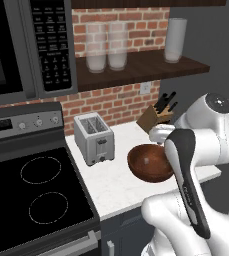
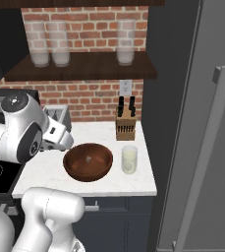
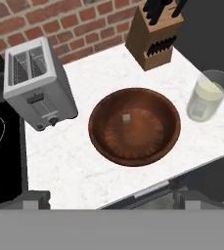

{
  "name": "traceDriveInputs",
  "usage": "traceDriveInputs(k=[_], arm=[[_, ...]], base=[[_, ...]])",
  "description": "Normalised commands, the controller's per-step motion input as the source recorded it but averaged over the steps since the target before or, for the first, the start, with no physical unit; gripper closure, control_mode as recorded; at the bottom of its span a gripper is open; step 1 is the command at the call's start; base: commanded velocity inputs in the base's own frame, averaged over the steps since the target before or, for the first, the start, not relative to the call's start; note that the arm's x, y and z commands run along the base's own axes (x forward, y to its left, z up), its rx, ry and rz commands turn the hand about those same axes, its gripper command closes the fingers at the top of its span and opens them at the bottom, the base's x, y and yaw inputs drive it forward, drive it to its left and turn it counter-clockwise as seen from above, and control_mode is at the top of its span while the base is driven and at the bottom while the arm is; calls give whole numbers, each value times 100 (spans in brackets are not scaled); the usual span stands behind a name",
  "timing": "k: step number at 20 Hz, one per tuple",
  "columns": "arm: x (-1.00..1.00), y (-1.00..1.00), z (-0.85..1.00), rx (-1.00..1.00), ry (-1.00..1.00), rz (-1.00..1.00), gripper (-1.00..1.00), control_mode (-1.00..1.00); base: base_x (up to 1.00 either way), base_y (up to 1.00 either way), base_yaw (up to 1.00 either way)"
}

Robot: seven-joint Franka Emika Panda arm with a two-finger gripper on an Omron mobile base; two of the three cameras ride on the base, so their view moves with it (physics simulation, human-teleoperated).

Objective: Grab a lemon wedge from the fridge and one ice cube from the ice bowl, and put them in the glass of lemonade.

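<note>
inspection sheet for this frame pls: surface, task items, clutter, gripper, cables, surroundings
Surface: white marble counter, between stove and fridge.
Task items: ice bowl mid-counter, one small ice cube inside; glass of lemonade upright beside it, apart; fridge shut; lemon wedge nothing seen.
Clutter: toaster, knife block.
Gripper: above the bowl looking down; open or shut cannot tell.
Cables: nothing seen.
Surroundings: brick wall, shelf with tall glasses, microwave.

Below you, the ice bowl sits mid-bench holding 1 small cube, the toaster left, the glass of lemonade right, the knife block behind.
</note>
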Motion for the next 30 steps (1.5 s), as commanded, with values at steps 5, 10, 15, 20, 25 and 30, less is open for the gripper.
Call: traceDriveInputs(k=[5, 10, 15, 20, 25, 30], arm=[[-7, 0, -1, -11, 3, 7, -100, -100], [-19, 0, 0, 0, 0, 8, -100, -100], [0, 0, 0, 0, 0, 0, -100, -100], [0, 0, 0, 0, 0, 0, -100, -100], [-6, 0, 0, 0, 0, 0, -100, 100], [0, 0, 0, 0, 0, 0, -100, 100]], base=[[0, 0, 0], [0, 0, 0], [0, 0, 0], [0, 0, 0], [-11, 0, 0], [-96, -14, -17]])
